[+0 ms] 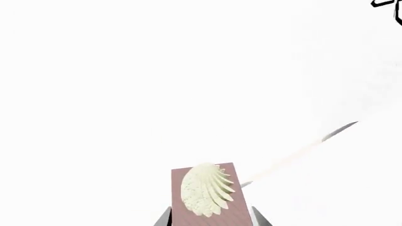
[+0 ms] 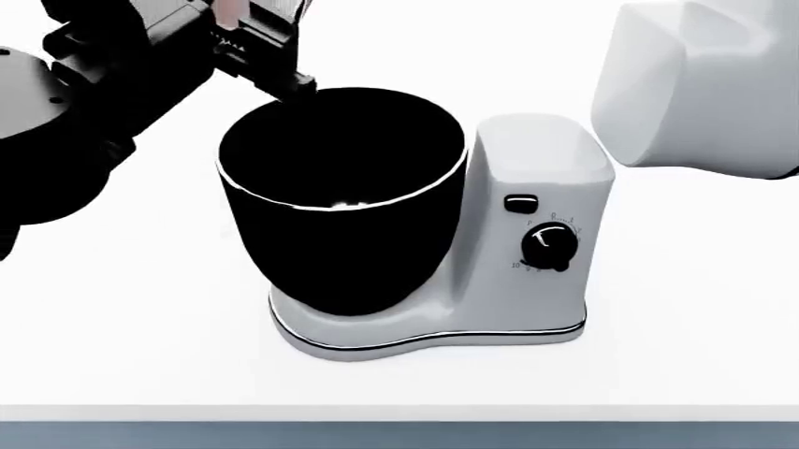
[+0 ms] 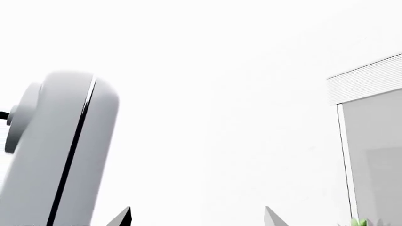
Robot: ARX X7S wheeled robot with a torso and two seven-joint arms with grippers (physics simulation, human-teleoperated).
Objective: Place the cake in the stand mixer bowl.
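Left wrist view: the cake (image 1: pixel 204 193), a small red-brown slice topped with a cream swirl, sits between the two dark fingertips of the left claw (image 1: pixel 210 217), which is closed on its sides. Behind it lies only bright white background; the bowl does not show here.

Head view: the left arm reaches in from the upper left, its claw (image 2: pixel 281 79) poised at the far rim of the stand mixer bowl (image 2: pixel 343 201), a deep glossy black bowl with a thin white rim seated on the white mixer body (image 2: pixel 540 243), which stands on the white counter (image 2: pixel 125 355). The cake itself is too hidden by the claw to make out in this view. The bowl's interior looks empty, so far as the dark gloss allows.

Right wrist view: the right claw (image 3: pixel 197 217) shows two fingertips set well apart, holding nothing, with the mixer body beside it.

Progress: pickup and carry appear complete; lowering over the bowl's mouth and release remain.
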